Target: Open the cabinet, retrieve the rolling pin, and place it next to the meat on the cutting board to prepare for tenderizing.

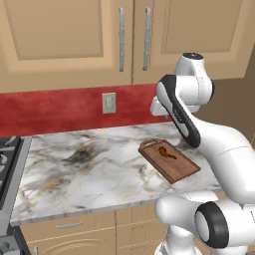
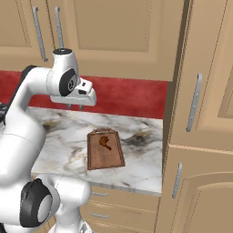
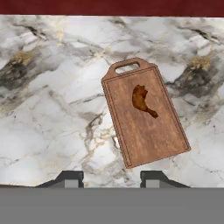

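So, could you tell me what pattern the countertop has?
White-grey marble with gold veins; clearest in the hand view.

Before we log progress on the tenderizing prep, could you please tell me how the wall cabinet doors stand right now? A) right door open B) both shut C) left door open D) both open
B: in the left base view both panelled doors of the cabinet lie flush and closed, their silver bar handles side by side.

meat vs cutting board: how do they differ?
Size: the meat is a small lump, while the cutting board is far larger and carries it. Shape: the meat is irregular with a thin tail; the cutting board is a flat rectangle with a rim and a slotted handle. Finish: the meat looks glossy, the cutting board shows wood grain. Both are reddish-brown.
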